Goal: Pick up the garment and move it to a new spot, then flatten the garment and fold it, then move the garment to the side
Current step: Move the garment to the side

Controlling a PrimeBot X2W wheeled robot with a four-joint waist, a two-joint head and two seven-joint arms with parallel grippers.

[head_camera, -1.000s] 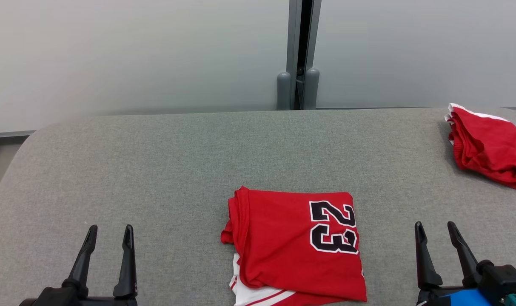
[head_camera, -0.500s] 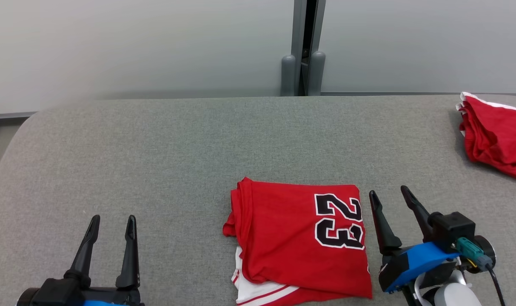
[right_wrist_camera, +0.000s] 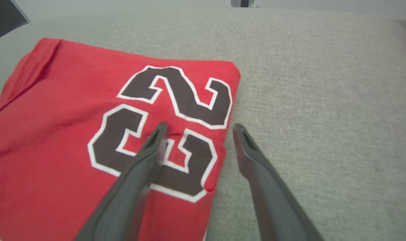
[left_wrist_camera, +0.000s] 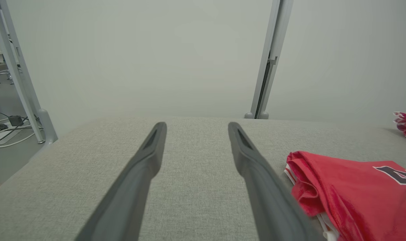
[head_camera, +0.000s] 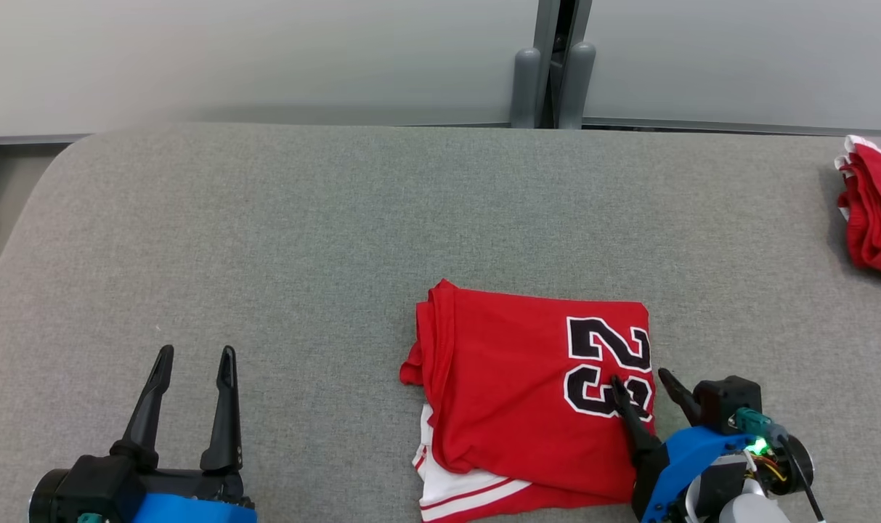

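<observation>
Red garment [head_camera: 527,392], folded to a rough rectangle, lying flat on the grey fabric-covered table [head_camera: 302,240], near its front edge and right of centre in the head view. Numeral 23 [head_camera: 607,367] in black with white outline on the right part. White layer [head_camera: 462,494] with a red stripe showing under the near left corner; left edge bunched into a loose roll

Right gripper [head_camera: 640,376]: jaws wide apart, holding nothing. It straddles the garment's right edge. Its left finger lies over the numeral, tip touching the cloth where a small dimple shows in the right wrist view; its right finger is over bare table just beside the edge

Left gripper [head_camera: 197,350]: jaws wide apart, empty, over bare table at the near left, well apart from the garment, fingers pointing toward the far edge

Second red garment [head_camera: 872,218], white-trimmed, bunched at the far right of the table, well apart from the first

Grey post [head_camera: 553,65] between pale wall panels [head_camera: 266,58] behind the table

Cables [left_wrist_camera: 5,130] on the floor past the table's left end, in the left wrist view
</observation>
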